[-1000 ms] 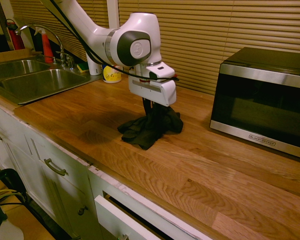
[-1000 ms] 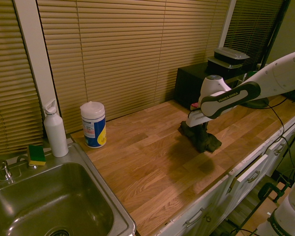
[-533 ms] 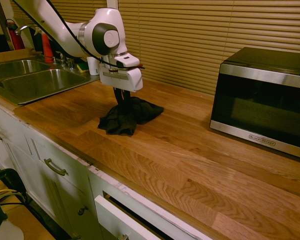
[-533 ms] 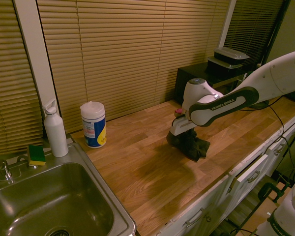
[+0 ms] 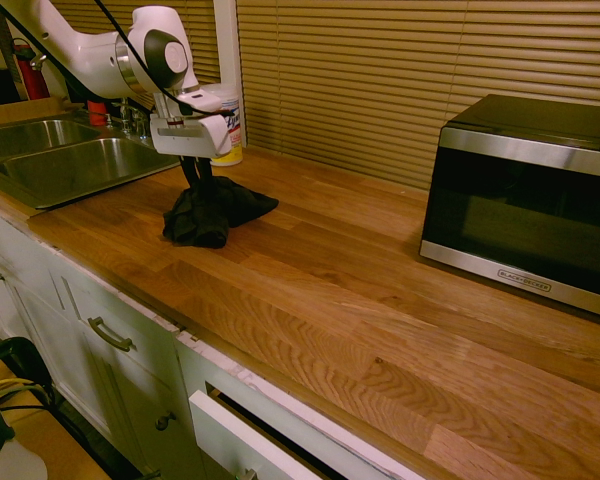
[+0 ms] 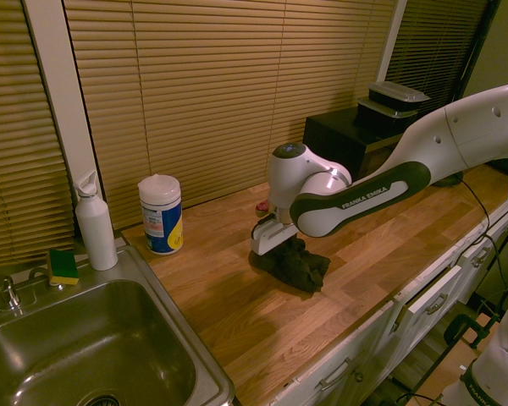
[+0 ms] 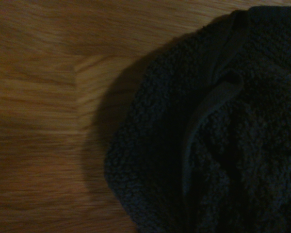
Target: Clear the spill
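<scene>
— Where are we?
— Left of the first exterior view, the fingers (image 5: 197,172) closed tight on a dark cloth (image 5: 208,212), bunched on the wooden tabletop (image 5: 380,330)!
— And the spill?
— Can't pick it out in any view; it may be under that cloth, or already wiped up.
— So where's the danger?
— That crumpled shape, for me. A fold could ride up under a sideways push, and the wipe would skip patches.
— Could it smear?
— It could, if the underside is already wet and passes over clean wood.
— And the wipes tub (image 6: 162,215), left of centre in the second exterior view?
— Apart from the cloth, but a long sweep towards the sink (image 6: 93,347) might clip it. Too much lift, mind, and the cloth merely skims!
</scene>
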Motion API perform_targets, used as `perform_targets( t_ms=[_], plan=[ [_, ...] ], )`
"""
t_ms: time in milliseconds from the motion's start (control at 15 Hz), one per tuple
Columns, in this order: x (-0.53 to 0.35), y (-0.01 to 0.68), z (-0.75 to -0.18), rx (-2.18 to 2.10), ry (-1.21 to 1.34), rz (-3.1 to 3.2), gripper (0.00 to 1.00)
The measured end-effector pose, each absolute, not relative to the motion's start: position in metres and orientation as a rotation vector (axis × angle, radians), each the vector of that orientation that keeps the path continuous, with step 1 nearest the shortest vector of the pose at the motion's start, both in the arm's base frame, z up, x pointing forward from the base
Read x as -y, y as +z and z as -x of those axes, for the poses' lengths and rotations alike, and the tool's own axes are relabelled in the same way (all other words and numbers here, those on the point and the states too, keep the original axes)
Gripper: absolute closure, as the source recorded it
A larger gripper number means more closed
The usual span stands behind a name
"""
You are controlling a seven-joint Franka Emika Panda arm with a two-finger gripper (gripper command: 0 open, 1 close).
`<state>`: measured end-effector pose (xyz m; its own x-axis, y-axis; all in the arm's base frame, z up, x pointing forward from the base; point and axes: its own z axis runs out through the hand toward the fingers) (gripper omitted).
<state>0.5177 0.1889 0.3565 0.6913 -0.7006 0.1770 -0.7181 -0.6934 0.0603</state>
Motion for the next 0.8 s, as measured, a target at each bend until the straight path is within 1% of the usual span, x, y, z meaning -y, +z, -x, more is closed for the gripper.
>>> perform_targets(
  t_ms=[400, 800],
  plan=[
    [-0.263, 0.364, -0.521, 1.087, 0.234, -2.812, 1.00],
    [-0.308, 0.371, -0.519, 1.020, 0.257, -2.825, 1.00]
  ],
)
